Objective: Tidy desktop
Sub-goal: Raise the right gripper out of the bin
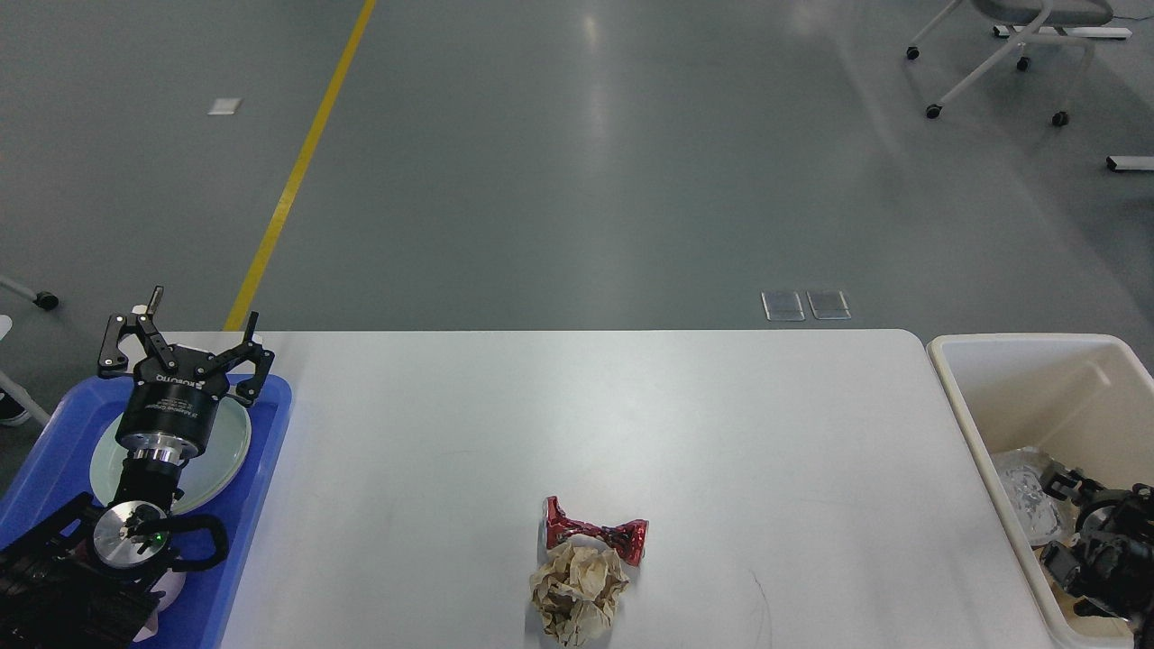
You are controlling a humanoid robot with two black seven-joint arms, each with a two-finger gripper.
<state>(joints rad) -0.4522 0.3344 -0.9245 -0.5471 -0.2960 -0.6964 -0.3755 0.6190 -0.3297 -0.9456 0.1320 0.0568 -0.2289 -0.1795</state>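
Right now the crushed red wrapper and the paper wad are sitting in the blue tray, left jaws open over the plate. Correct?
Not quite. In the head view the crushed red wrapper and paper wad lie on the white desktop, near its front edge, not in the blue tray. The left gripper is indeed open over the plate.
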